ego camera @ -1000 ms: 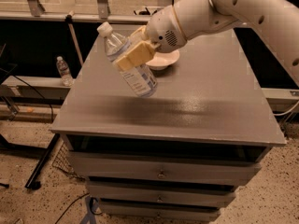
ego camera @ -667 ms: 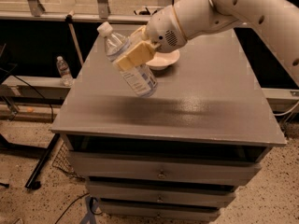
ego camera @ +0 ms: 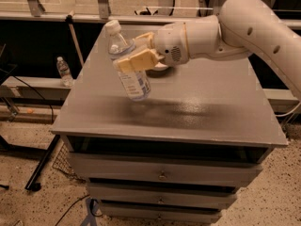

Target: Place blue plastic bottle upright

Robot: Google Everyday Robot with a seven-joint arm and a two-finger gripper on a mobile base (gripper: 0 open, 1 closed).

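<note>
The gripper (ego camera: pixel 130 51) is over the back left part of the grey cabinet (ego camera: pixel 202 117) — its two tan fingers (ego camera: pixel 138 60) pinch the blue plastic bottle (ego camera: pixel 134 81) around the middle. The bottle leans, with its white cap (ego camera: pixel 113 26) up and pointing toward the cabinet's back left corner. Its bottom is low, close to the cabinet top. A white bowl (ego camera: pixel 160 69) sits on the cabinet, just behind the gripper. A small water bottle (ego camera: pixel 63 72) stands down past the cabinet's left side — well apart.
</note>
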